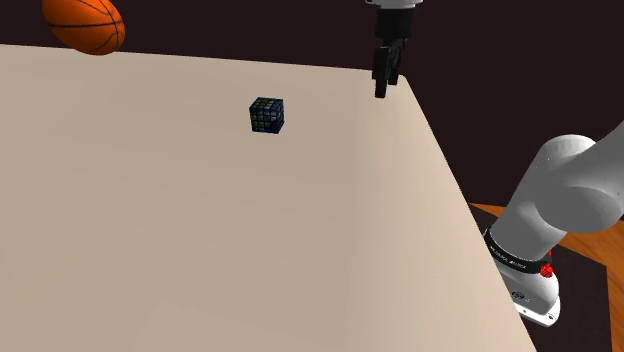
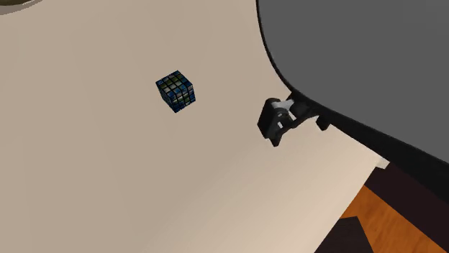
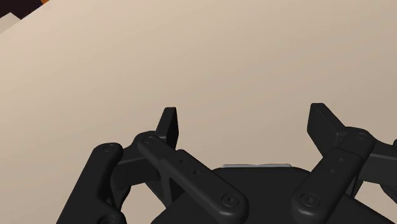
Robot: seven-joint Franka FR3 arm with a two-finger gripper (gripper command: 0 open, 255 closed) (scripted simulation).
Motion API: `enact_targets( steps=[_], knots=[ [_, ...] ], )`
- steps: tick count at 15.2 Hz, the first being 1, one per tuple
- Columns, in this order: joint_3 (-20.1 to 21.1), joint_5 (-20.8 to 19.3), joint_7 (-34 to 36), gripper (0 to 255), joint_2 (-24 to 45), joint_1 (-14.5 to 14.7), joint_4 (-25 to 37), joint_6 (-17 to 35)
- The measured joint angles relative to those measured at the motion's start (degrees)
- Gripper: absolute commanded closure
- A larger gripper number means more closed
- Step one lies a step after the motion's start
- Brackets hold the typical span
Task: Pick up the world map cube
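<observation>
The world map cube [image 1: 269, 115] is a small dark cube with blue, green and pale tiles, resting on the beige table [image 1: 200, 230]. In the second exterior view the cube [image 2: 178, 92] sits to the left of the black gripper [image 2: 273, 136]. My gripper [image 1: 383, 88] hangs above the table's far right corner in the shoulder view, well to the right of the cube and apart from it. In the wrist view the gripper [image 3: 245, 124] is open, its two fingers wide apart with only bare table between them.
An orange basketball [image 1: 85, 25] lies at the table's far left in the shoulder view. The table's right edge [image 1: 450, 190] drops to a wooden floor [image 1: 590, 290]. The arm's large grey link [image 2: 360, 57] covers the second exterior view's upper right.
</observation>
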Motion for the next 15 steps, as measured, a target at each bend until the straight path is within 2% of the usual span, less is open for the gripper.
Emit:
enact_targets(
  steps=[9, 15],
  knots=[
    [5.8, 1.7, 6.3, 0, 16.2, 3.0, 15.0, 1.6],
    [9.2, 0.7, 10.9, 0, 28.6, 5.5, 29.5, -0.3]
  ],
)
